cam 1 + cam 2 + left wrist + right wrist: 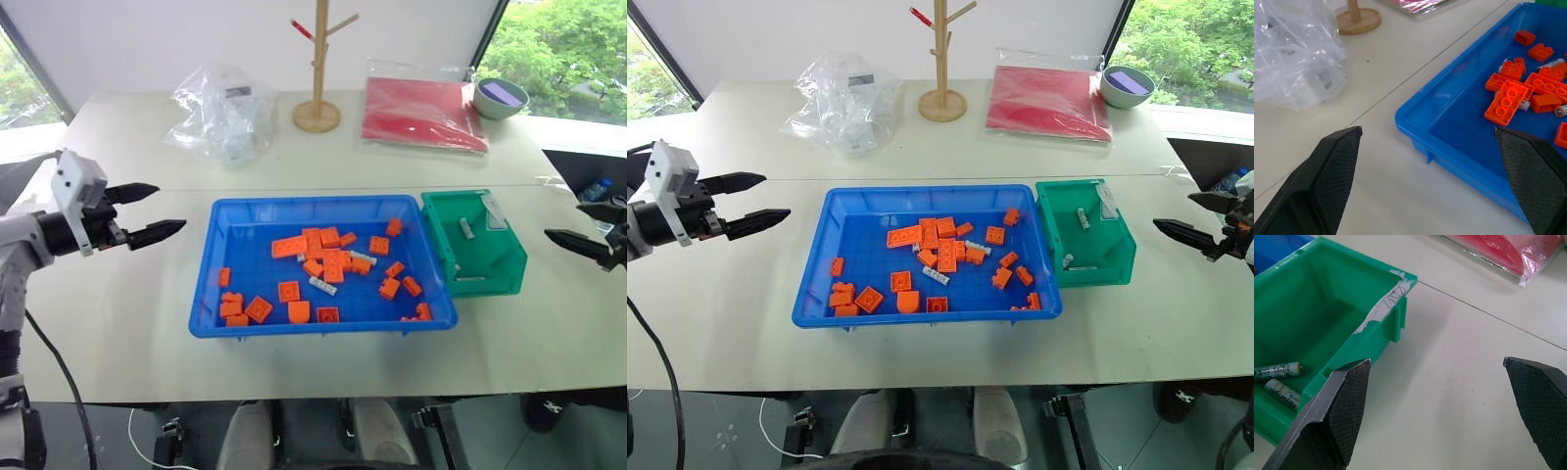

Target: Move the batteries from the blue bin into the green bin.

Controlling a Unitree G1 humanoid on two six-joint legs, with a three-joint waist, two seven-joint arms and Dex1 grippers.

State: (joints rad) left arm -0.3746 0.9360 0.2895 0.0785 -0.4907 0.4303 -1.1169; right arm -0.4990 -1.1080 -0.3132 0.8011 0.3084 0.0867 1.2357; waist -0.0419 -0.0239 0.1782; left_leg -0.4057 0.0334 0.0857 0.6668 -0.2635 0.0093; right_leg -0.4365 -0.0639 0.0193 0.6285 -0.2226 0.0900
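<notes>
Blue bin [211, 284] lies between left claw [157, 211] and right claw [1187, 217], both released.

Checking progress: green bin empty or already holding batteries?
Not empty. The green bin holds batteries: two lie on its floor in the right wrist view, and another shows from the head camera.

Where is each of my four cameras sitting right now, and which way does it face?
Left eye: on the head, looking forward and down at the blue bin; left gripper and right gripper at the edges, jaws open.
Right eye: beside it, same scene, green bin right of the blue one.
Left wrist: along its own fingers at the blue bin's corner and the plastic bag.
Right wrist: along its own fingers at the green bin's wall and two batteries inside.
Shared: both eyes and each wrist see the bins.
</notes>
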